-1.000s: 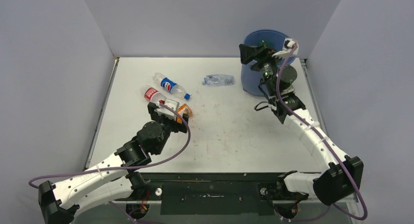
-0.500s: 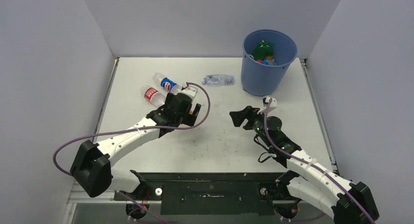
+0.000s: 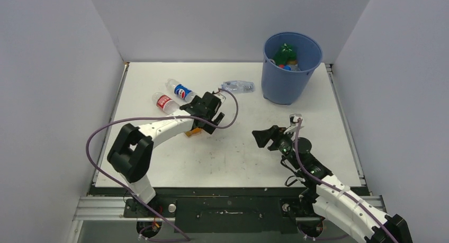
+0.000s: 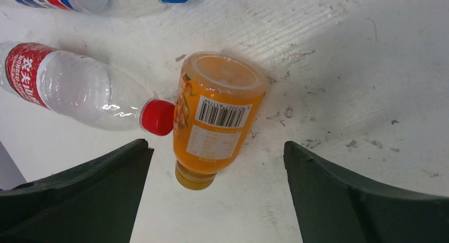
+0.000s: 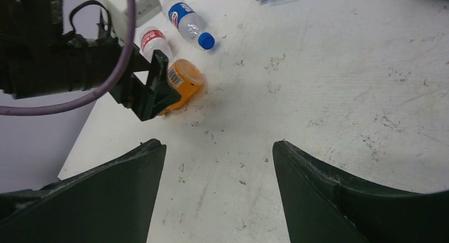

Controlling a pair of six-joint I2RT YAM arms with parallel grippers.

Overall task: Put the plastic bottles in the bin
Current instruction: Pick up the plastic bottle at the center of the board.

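bin (image 3: 291,87): far-right corner of worktop (image 3: 249,153), green bottle (image 3: 286,52) and others inside
left gripper (image 3: 204,121): spread wide, straddling orange juice bottle (image 4: 217,116), left of centre, not clamped
right gripper (image 3: 263,137): released, empty, near-right
red-label bottle (image 4: 69,87), blue-label bottle (image 3: 182,92): left side
clear bottle (image 3: 238,86): beside bin

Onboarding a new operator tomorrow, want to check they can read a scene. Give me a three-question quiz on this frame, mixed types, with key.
1. How many bottles lie on the table, outside the bin?
2. True or false: the left gripper has its jaws open, with the orange juice bottle framed between them and not gripped.
3. Which bottle's cap sits right beside the orange juice bottle?
A) blue-capped bottle
B) red-capped bottle
C) plain clear bottle

Key: 1. four; 2. true; 3. B.
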